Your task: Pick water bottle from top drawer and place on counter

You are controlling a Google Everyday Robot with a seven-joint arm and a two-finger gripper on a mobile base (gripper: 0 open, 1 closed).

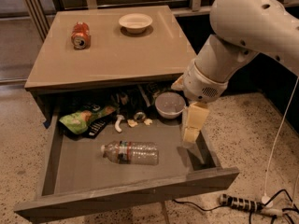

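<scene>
The water bottle (131,153) lies on its side in the open top drawer (126,195), cap pointing left, near the drawer's middle front. My gripper (190,136) hangs from the white arm and points down into the right part of the drawer. It is to the right of the bottle with a gap between them, holding nothing that I can see. The counter (117,55) is the tan table top above the drawer.
An orange soda can (80,35) and a white bowl (135,22) are on the counter. In the drawer's back lie a green snack bag (84,118), small bits, and a grey bowl (170,105) just behind my gripper. A power strip (243,203) and cables lie on the floor at right.
</scene>
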